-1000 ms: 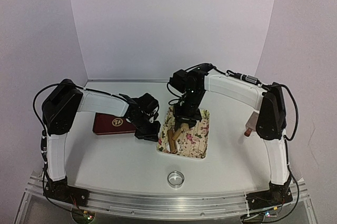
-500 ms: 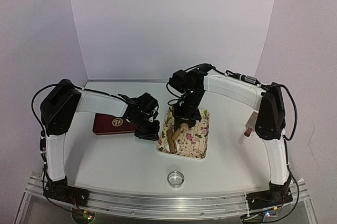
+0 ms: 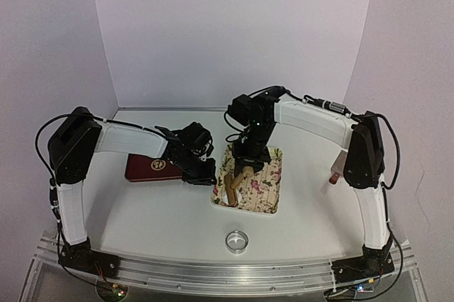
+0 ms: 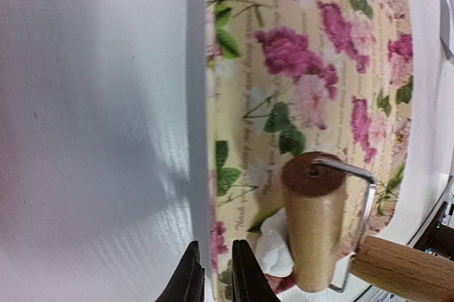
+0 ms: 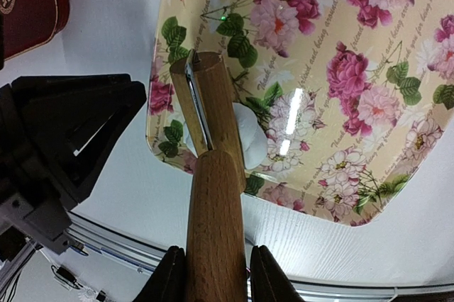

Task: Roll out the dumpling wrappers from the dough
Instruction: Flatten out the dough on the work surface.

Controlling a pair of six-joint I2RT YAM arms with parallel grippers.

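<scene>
Dough [image 5: 250, 144]: one small white lump on the flowered tray [image 5: 369, 47], towards the tray's near left corner. No flat discs made out anywhere on the tray.

Wooden roller [image 5: 206, 103] lies over the lump. The drum rests against it, and white shows from under the drum's side. The roller's handle runs up towards the tray's middle.

Right gripper [image 5: 216, 273]: both fingers pressed onto the roller's handle, holding it firmly, above the tray's middle.

Left gripper [image 4: 216, 259]: at the tray's left rim, fingers a little apart, one either side of the rim. Cannot tell whether they pinch it or merely straddle it.

Dark red box [image 3: 145, 169] lies flat on the table [image 3: 142, 210], left of the tray and apart from it. Shiny metal ring [image 3: 237, 240] sits on the table on the tray's near side, also apart.
</scene>
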